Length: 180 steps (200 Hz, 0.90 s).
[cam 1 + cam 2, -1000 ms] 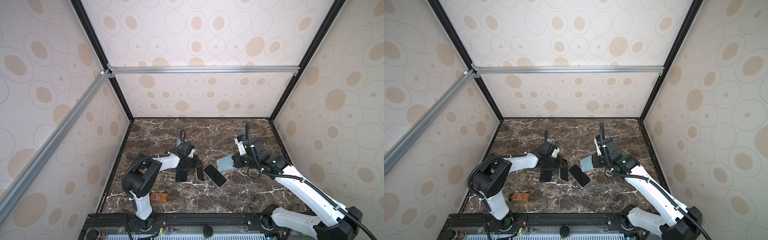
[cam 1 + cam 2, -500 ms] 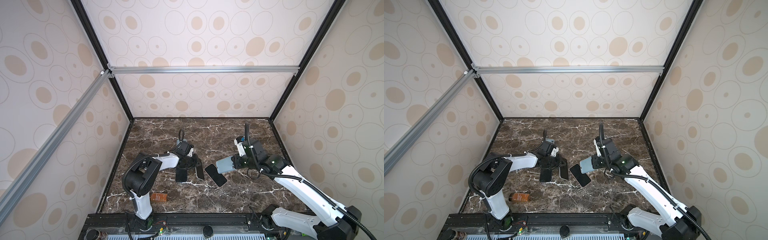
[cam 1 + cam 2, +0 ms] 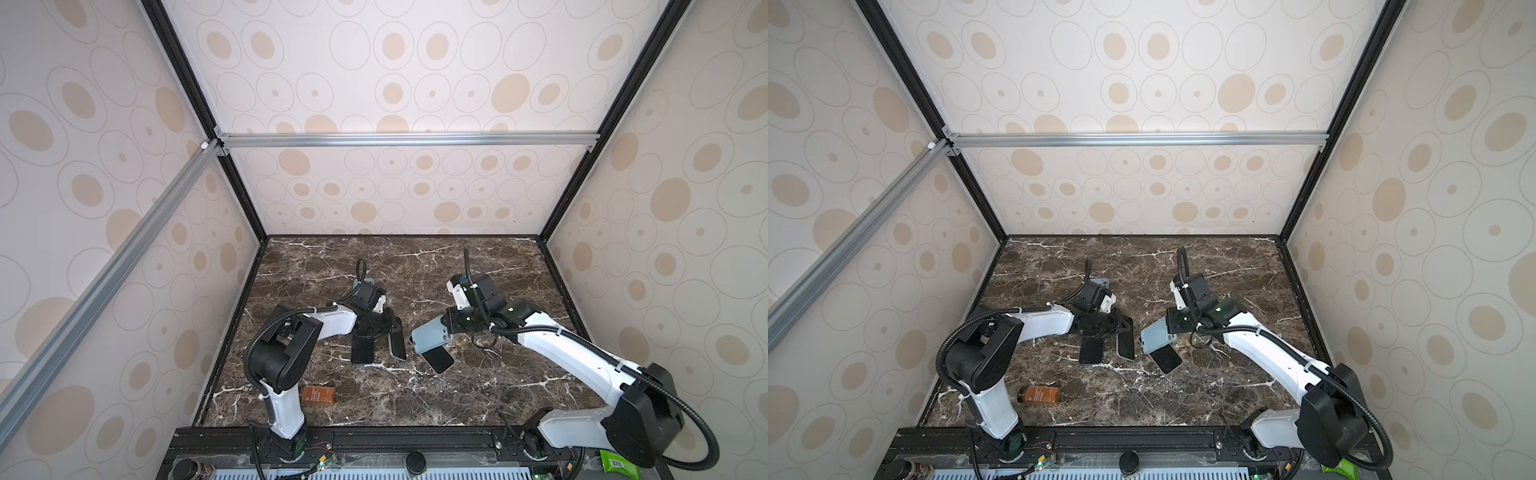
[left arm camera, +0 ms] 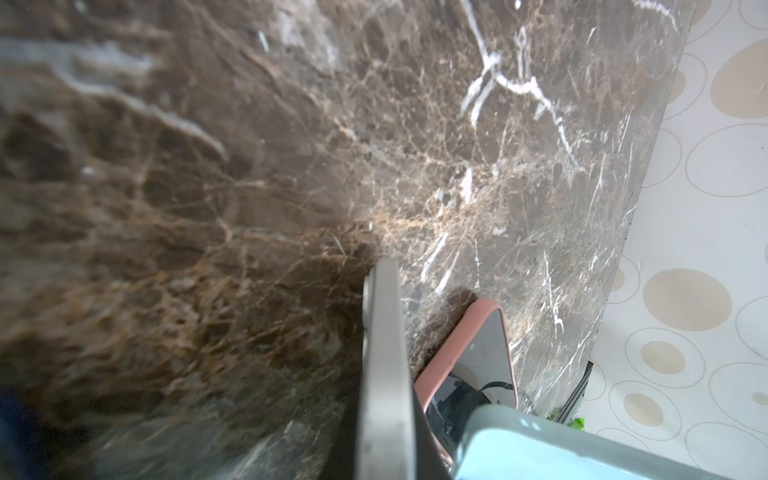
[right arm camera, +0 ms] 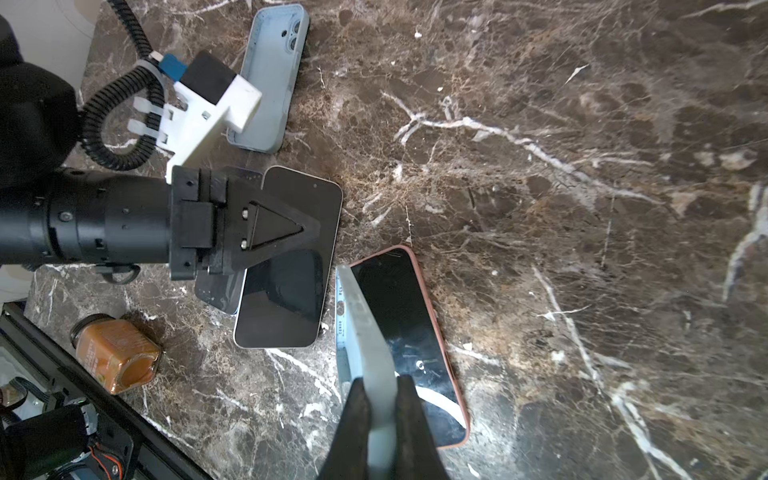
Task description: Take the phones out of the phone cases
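Gleaming brown marble tabletop [image 3: 415,266]; dotted walls [image 3: 415,187]

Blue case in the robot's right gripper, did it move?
Yes. In a top view the blue case has shifted left and now covers more of the pink-cased phone lying still on the table.

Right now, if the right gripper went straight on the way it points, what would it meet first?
Probably the pink-cased phone on the table: the light blue case held by the right gripper sticks out ahead, its tip close to it; depth unclear.
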### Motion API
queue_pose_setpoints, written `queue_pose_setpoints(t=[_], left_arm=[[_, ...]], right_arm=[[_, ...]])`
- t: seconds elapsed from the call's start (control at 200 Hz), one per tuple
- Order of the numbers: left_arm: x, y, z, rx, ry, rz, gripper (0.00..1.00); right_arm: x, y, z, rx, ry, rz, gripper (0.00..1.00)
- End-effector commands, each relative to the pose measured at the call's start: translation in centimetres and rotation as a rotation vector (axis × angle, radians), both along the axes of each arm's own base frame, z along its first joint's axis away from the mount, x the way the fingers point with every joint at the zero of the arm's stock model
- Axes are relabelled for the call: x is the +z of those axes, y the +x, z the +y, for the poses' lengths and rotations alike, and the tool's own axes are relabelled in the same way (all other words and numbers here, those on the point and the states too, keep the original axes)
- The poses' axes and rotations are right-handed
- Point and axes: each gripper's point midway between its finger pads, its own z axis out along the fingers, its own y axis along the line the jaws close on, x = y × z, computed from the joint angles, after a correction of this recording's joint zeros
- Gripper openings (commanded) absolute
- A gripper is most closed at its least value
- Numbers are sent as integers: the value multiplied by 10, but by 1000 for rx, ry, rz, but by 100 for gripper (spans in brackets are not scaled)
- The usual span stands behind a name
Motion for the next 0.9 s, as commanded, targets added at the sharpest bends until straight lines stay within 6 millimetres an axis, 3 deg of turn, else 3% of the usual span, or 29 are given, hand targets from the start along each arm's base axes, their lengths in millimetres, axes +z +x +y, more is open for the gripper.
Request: queue_pose_setpoints(t=[0.0, 0.205, 0.475, 0.895], left_arm=[[1, -1, 7, 3, 14, 3, 13], [-1, -1, 9, 6, 17, 5, 16], [-3, 1, 14, 25, 38, 9, 30], [6, 2, 45, 76, 190, -9, 37]], right_arm=[[9, 11, 16, -4, 57, -4, 0], [-4, 20, 18, -41, 42, 13, 0], [-19, 26, 13, -57, -30, 41, 0], [-12, 29, 11, -51, -46, 19, 0]])
